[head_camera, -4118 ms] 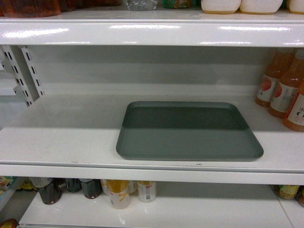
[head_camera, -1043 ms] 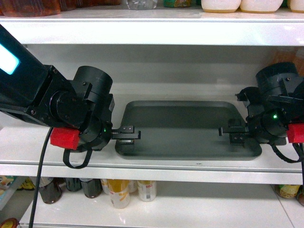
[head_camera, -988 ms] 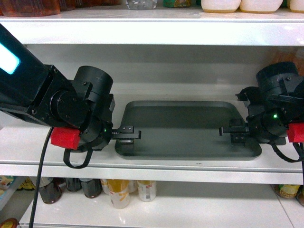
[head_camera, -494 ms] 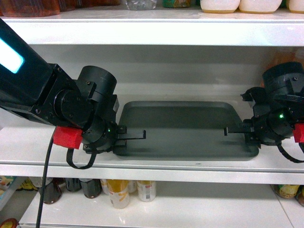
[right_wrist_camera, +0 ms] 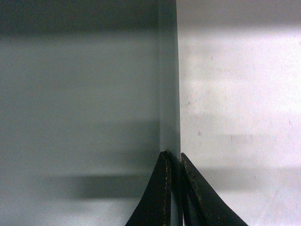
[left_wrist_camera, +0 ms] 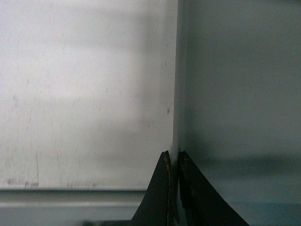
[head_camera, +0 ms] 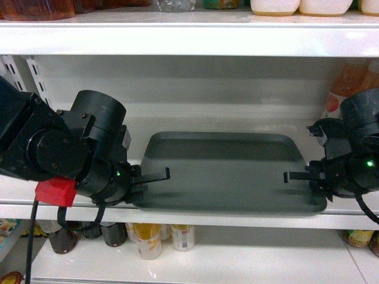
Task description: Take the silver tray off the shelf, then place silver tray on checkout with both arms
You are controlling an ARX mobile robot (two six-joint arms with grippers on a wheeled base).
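My left gripper (left_wrist_camera: pixel 172 162) and right gripper (right_wrist_camera: pixel 172 162) each pinch a side rim of the silver tray (head_camera: pixel 228 171) on the shelf (head_camera: pixel 71 183); my housings hide the tray's outer edges.

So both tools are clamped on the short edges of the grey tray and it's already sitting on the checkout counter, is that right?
Not quite. The left tool and right tool do pinch the rims of the tray, but the head view shows it at the front of the white shelf, with bottles below, not on a checkout counter.

Left gripper (head_camera: pixel 155 177) fingers nearly closed, pointing inward; right gripper (head_camera: pixel 296 176) mirrored, likewise pinched
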